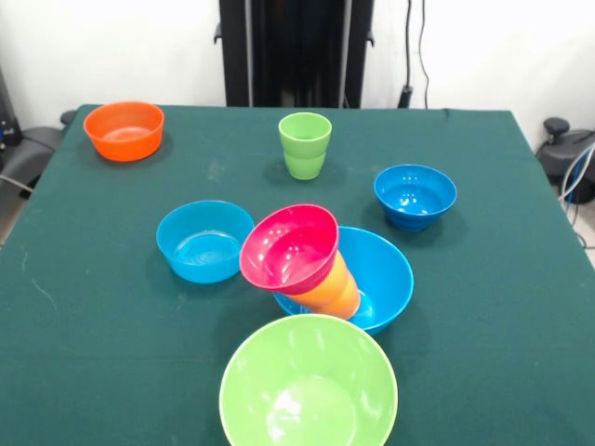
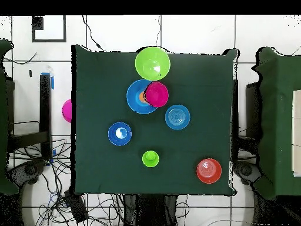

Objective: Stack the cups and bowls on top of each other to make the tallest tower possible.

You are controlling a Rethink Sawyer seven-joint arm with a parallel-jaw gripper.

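No arm or claw shows in front or overhead view, so its state can't be told. Only stack so far: large blue bowl holds the orange-yellow cup, w/ the pink-red bowl on top of the cup. That cup + pink-red bowl lean hard toward the near small blue bowl, mouth tipped sideways, so the tower looks shaky. Large lime green bowl sits at the table's near edge, just beside the stack, rims prob. close but can't tell if touching. Loose pieces: light green cup upright mid-table, second small blue bowl to its side, small orange bowl off in a far corner, well apart from the rest. Overhead also shows a pink round thing off the table edge; unclear what. Judgement: early stage, three pieces up, rest unstacked. Next move likely needs the leaning pair righted before anything goes on top, else added weight could topple it.
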